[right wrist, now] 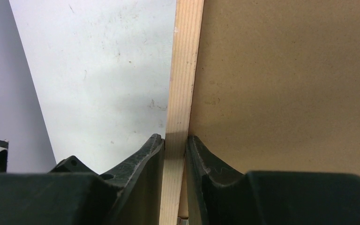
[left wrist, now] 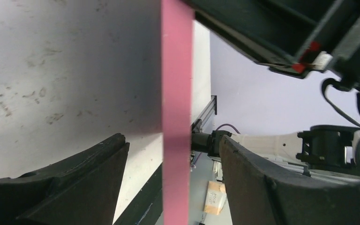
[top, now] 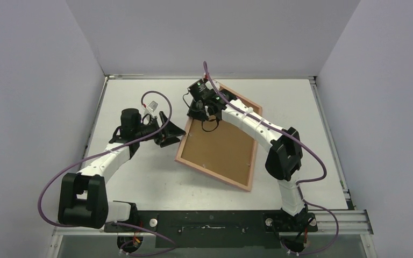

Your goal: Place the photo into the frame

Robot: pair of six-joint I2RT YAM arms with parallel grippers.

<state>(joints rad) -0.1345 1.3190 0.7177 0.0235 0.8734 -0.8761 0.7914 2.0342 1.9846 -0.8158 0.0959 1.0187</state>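
Pale wood of the frame (right wrist: 183, 70), its left rail pinched in the right gripper (right wrist: 176, 145), one finger on the outer side, the other over the brown backing board (right wrist: 286, 93). Straddles the frame's pink edge with the left gripper (left wrist: 172, 140) (jaws wide, gap either side, touching nothing). Held back-up, askew, its left side raised well above the white table (top: 140, 177).

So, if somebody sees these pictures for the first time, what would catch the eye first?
The frame is held back side up near the middle of the table, turned diagonally, with its brown backing board showing. The right end effector pinches the pale wooden rail near its far corner. The left end effector stands open around its pink left edge, with gaps on both sides.
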